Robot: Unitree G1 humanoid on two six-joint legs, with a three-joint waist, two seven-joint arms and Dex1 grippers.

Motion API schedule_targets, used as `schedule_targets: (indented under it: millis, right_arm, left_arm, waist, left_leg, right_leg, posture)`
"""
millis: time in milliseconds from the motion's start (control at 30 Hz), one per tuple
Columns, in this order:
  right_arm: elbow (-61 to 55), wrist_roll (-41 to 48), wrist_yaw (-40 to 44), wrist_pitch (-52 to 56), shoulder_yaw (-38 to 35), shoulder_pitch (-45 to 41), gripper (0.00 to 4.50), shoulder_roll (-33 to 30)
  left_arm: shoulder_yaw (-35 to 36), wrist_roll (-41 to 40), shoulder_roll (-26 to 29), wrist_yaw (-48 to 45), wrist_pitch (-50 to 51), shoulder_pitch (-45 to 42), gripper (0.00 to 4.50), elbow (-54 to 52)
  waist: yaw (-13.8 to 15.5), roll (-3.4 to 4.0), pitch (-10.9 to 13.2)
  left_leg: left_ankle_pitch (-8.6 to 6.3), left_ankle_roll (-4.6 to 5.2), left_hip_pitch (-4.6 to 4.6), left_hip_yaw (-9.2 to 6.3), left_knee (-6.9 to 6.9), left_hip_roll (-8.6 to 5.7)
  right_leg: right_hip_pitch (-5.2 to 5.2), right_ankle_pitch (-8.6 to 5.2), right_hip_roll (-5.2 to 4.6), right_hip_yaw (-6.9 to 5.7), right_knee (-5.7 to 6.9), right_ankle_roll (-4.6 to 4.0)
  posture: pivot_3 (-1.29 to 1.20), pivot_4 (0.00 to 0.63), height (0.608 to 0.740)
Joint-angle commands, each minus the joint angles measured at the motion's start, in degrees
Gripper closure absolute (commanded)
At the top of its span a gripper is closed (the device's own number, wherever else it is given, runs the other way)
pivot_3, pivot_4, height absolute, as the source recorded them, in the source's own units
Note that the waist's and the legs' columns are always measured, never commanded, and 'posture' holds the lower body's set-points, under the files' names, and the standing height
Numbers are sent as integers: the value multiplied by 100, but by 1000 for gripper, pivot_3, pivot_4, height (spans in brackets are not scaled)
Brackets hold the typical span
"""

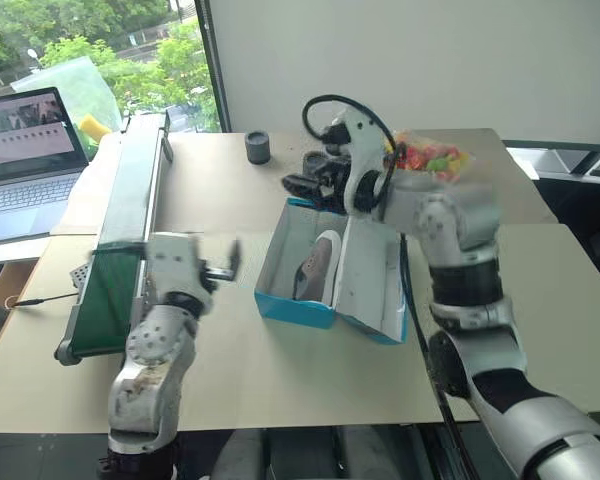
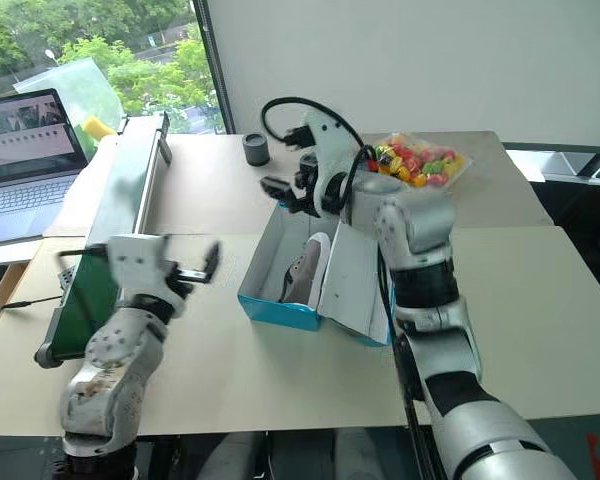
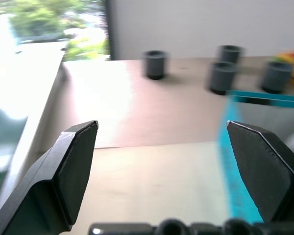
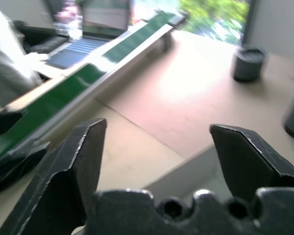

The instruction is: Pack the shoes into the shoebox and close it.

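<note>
Both pincers spread, pinching nothing: right pincer (image 1: 302, 186) moving above shoebox (image 1: 325, 268) far end, shoe (image 1: 318, 264) below it. Left pincer (image 1: 232, 262) just beside box, probably heading for conveyor.

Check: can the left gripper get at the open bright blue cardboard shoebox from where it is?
Probably yes. The left gripper is open and empty beside the shoebox, with bare table between them.

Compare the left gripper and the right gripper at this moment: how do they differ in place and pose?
The left gripper hovers over bare table beside the shoebox; the right gripper sits higher, above the shoebox's far end. The left points ahead, the right toward the conveyor. Both are open and hold nothing.
</note>
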Motion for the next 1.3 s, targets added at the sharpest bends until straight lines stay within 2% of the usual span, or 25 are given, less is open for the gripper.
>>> schedule_targets:
  millis: [33,200,267,300,333,767,1300]
  right_arm:
    - [-944,89,1136,-707,444,696,475,-525]
    - [-1051,-632,1751,-1807,1269,1456,475,-902]
    - [-915,-835,1737,-2080,1434,1621,475,-792]
    - [-845,-763,1758,-2032,1414,1686,475,-703]
    - [-796,-713,1831,-2045,1410,1745,212,-656]
    - [-65,-1471,1377,-2886,1280,1877,212,-160]
    - [85,-1872,997,-2589,1215,1783,212,46]
  left_arm:
    - [746,94,-14,400,268,146,0,-194]
    - [1174,-95,188,203,413,297,0,-213]
    - [1301,-177,308,103,471,303,0,-195]
    - [1326,-209,363,55,508,309,0,-185]
    - [1332,-218,407,21,516,316,0,-178]
    - [1368,-319,481,-78,488,260,0,25]
    - [1116,-297,598,-95,457,16,0,382]
  waist:
    - [22,-2,0]
    - [46,-4,1]
    - [43,-4,1]
    - [40,-5,0]
    - [31,-5,0]
    - [45,-8,-1]
    - [46,-9,-1]
  left_leg:
    - [-2,-3,0,-1,4,0]
    - [-6,-8,1,-1,31,0]
    - [-6,-8,10,0,35,2]
    - [-6,-8,12,3,35,3]
    - [-6,-9,13,4,36,3]
    - [-8,-12,13,5,37,12]
    - [-10,-15,13,6,37,13]
  right_leg:
    - [2,0,-1,-1,-1,0]
    - [10,8,0,-1,1,-1]
    - [17,12,3,-1,1,-5]
    - [16,15,5,-1,2,-9]
    - [15,15,7,0,3,-10]
    - [13,19,7,2,3,-14]
    - [10,19,7,4,5,-14]
  posture:
    - [0,150,735]
    - [0,150,735]
    - [0,150,735]
    - [0,150,735]
    - [0,150,735]
    - [0,150,735]
    - [0,150,735]
